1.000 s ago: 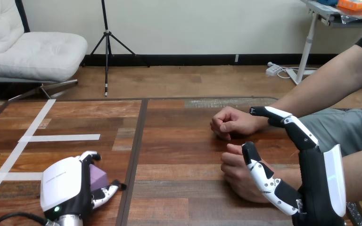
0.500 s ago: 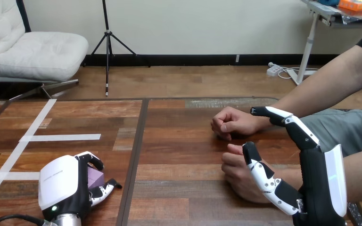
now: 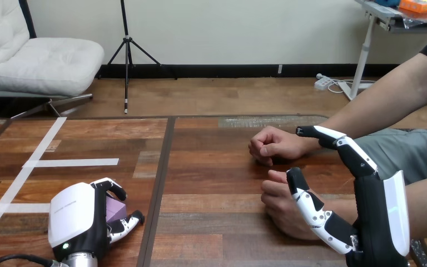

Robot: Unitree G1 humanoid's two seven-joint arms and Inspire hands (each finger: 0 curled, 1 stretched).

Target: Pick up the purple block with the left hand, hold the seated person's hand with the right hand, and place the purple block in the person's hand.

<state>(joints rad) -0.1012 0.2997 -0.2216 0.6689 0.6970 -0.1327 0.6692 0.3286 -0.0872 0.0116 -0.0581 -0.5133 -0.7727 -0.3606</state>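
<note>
Purple shows between curled fingers and thumb at the near left of the table: the purple block sits inside the grasp of the left hand, whose fingers arch over its top while the thumb closes in from below. I can't tell whether the block has left the wood yet. I judge the pick-up to be the step in hand, with the grip made and the lift just starting. Well apart, on the right side, the right hand stands with its fingers open and bent at the joints, thumb lying in front of the person's nearer hand, which rests as a loose fist on the table. I can't tell whether the two touch, and nothing is curled round it, so the hold isn't made. The person's farther hand is also a fist, just beyond. Next I would raise the block clear, close the right hand round the nearer hand, and that fist must open before the block can go in. Against half a second ago, the left hand has edged slightly right and a little more of the block shows; the right hand and both of the person's hands have stayed put.
</note>
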